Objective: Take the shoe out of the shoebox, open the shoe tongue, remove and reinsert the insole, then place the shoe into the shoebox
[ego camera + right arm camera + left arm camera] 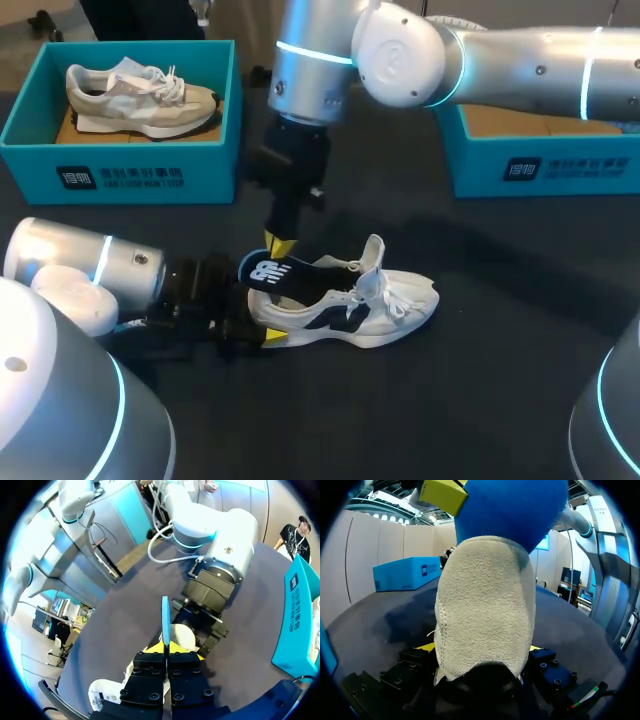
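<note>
The white shoe (pixel 350 305) is seen standing on its sole on the dark table (pixel 500 400). Its heel is set between the fingers of the left gripper (pixel 262 322), which are spread to the heel's width and pressed against it from both sides. The blue insole (pixel 285 272) is lifted partly out of the heel opening. It is pinched at its rear end from above by the right gripper (pixel 281 247), whose yellow tips are brought almost together on it.

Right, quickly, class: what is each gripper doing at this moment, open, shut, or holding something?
Left gripper: shut on the shoe, at its heel.
Right gripper: shut on the insole, pinching its edge.
</note>
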